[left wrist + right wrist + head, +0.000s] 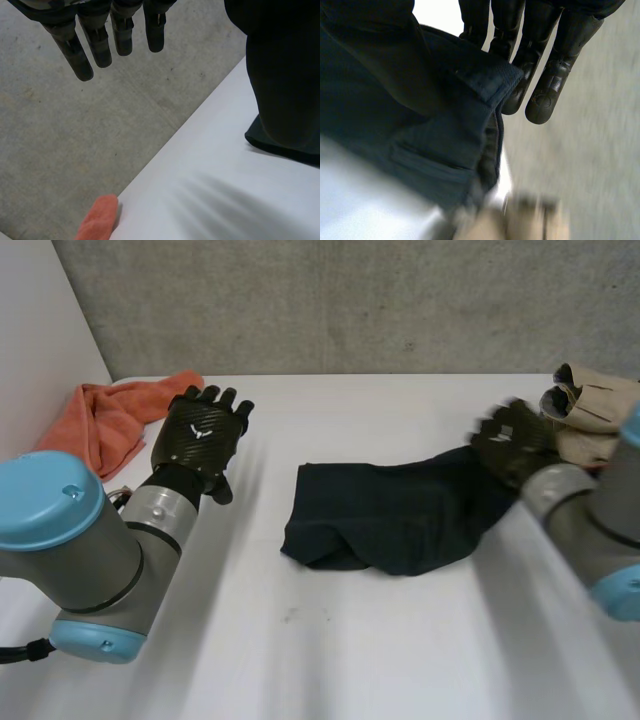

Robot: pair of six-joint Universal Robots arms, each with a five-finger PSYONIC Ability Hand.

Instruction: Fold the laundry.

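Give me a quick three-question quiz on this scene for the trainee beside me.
1. True or false: the left hand is open and holds nothing.
2. Fill in: the cloth lying nearest that hand is ___.
3. Where on the dark garment is the right hand shut? A: the end by the beige garment. B: the end towards the left hand. C: the middle.
Key: 1 true; 2 the orange cloth; 3 A.
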